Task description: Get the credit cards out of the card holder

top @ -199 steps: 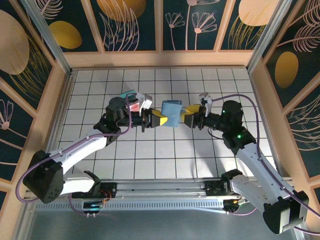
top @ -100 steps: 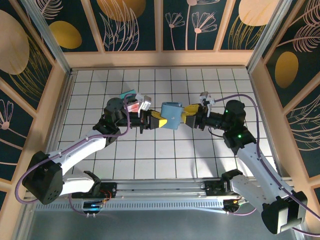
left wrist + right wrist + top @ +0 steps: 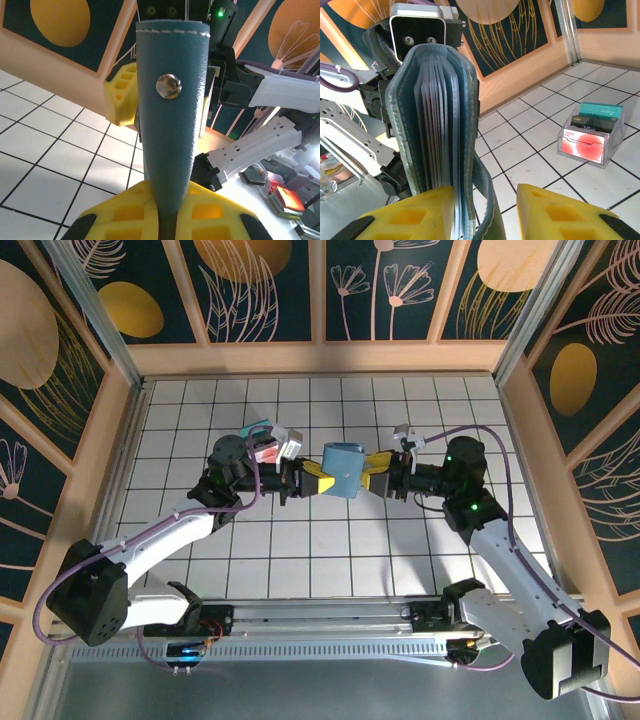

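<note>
My left gripper (image 3: 167, 216) clamps the card holder (image 3: 172, 125). My right gripper (image 3: 485, 202) is part-open at its mouth, gripping nothing. 3 credit cards (image 3: 590, 131) sit in the clear box (image 3: 616, 136); possibly more remain inside.

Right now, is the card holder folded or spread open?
Folded but gaping: the card holder shows pocket leaves between slightly parted covers.

No legible text; tiny marks on the credit cards (image 3: 592, 125), too small for reading.

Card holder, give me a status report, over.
Left gripper shut on card holder. Right gripper open, straddling its open edge. Off to the side, credit cards stand in a clear tray.
</note>
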Robot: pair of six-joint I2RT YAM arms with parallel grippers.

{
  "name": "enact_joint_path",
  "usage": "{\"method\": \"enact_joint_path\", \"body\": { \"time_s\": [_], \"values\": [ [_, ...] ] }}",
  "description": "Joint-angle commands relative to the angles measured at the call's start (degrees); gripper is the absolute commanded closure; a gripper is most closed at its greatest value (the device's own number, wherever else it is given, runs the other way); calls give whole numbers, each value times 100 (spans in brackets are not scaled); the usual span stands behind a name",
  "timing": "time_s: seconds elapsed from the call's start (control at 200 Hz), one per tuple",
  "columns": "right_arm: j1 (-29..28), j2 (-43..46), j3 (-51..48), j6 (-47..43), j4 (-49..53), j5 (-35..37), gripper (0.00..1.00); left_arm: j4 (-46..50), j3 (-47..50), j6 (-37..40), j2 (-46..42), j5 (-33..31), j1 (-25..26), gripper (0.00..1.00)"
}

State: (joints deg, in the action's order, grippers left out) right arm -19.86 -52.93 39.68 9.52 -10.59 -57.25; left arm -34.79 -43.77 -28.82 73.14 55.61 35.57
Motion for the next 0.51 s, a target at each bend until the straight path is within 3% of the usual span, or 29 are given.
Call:
{"method": "enact_joint_path", "body": {
  "time_s": [0.0, 0.3, 0.5],
  "values": [
    [-12, 29, -81, 59, -141, -256, 62, -490, -61, -97, 101, 161, 16, 100],
    [-21, -83, -101, 331, -522, -295, 70, -391, -132, -178, 300, 218, 16, 100],
    [-25, -140, -57, 483, -616, -146, 100, -248, -207, -299, 467, -63, 19, 98]
  ]
}}
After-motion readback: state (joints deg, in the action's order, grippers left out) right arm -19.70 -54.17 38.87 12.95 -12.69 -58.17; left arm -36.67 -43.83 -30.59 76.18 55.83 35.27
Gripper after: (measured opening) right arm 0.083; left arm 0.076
